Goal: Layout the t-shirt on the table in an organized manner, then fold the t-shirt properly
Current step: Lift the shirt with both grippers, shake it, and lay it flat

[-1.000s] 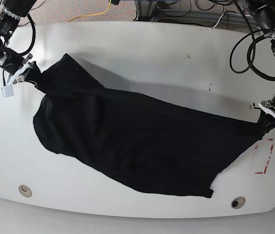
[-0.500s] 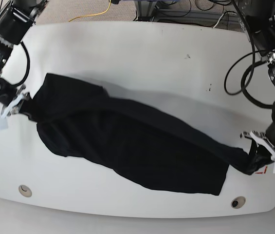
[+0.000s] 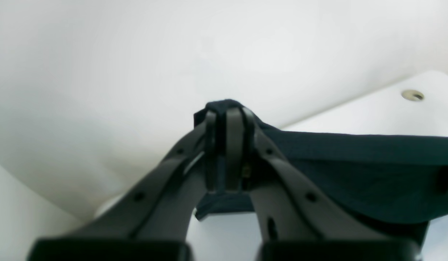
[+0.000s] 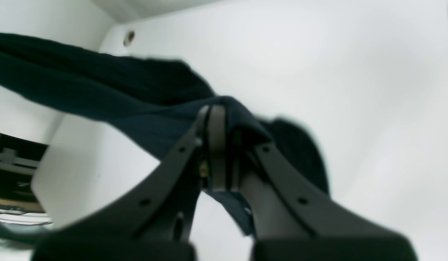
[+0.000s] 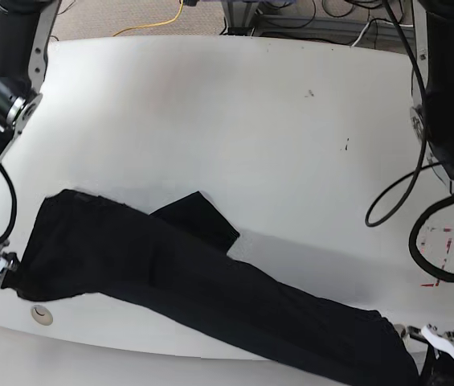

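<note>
The black t-shirt (image 5: pixel 210 297) is stretched in a long band along the front edge of the white table (image 5: pixel 251 121), its lower right part hanging past the edge. One sleeve (image 5: pixel 198 219) lies folded back on the tabletop. At the base view's left, my right gripper (image 5: pixel 3 272) is shut on the shirt's left end; its wrist view shows the fingers (image 4: pixel 216 119) pinching the t-shirt (image 4: pixel 100 90). My left gripper (image 5: pixel 423 354), at the bottom right, is shut on the other end. Up close, its fingers (image 3: pixel 233 123) clamp a bunched corner of the t-shirt (image 3: pixel 354 174).
A round grommet hole (image 5: pixel 42 314) sits by the front left edge, just below the shirt. Red tape marks (image 5: pixel 439 249) lie near the right edge. Cables and a metal frame (image 5: pixel 291 12) run behind the table. Small dark specks (image 5: pixel 309 93) dot the far right tabletop.
Both grippers have pulled the t-shirt toward the table's front edge. It has narrowed into a stretched band, its right end now past the edge, and a sleeve has flipped out on top.
</note>
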Tool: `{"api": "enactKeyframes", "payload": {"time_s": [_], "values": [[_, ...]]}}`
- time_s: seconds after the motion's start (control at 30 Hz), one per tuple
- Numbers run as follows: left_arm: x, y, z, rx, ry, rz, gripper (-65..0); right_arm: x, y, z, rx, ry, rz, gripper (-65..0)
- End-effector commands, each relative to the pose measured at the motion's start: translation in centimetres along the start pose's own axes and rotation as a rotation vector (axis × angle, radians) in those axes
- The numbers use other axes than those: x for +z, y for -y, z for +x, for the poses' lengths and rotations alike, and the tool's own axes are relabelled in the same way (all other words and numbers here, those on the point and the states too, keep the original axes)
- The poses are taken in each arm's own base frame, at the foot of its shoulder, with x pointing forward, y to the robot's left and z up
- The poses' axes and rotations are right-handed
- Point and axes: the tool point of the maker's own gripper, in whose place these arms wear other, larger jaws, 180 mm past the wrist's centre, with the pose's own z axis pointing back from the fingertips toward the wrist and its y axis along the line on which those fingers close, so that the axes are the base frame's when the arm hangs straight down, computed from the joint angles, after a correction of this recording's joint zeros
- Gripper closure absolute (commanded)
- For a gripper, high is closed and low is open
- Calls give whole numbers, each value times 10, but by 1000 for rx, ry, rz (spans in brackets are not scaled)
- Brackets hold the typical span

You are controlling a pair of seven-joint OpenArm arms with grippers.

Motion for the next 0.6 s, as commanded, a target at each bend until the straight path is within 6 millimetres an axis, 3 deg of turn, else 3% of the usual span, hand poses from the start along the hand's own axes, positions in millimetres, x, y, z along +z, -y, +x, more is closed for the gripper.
{"api": "enactKeyframes", "payload": {"time_s": [0.0, 0.03, 0.17, 0.2, 0.27, 0.4, 0.57], "values": [[-4, -18, 42, 11, 97, 21, -8, 20, -12, 76, 98, 121, -18, 0], [-7, -18, 46, 20, 104, 18, -8, 20, -14, 83, 105, 125, -19, 0], [-7, -30, 99, 20, 202, 25, -10, 31, -32, 142, 191, 154, -43, 0], [-6, -31, 106, 16, 214, 27, -10, 33, -35, 148, 202, 156, -46, 0], [1, -38, 139, 7, 275, 36, -10, 46, -50, 182, 258, 179, -60, 0], [14, -51, 189, -4, 360, 52, -10, 71, -80, 229, 348, 227, -71, 0], [31, -59, 231, -16, 436, 64, -10, 105, -98, 262, 426, 268, -119, 0]]}}
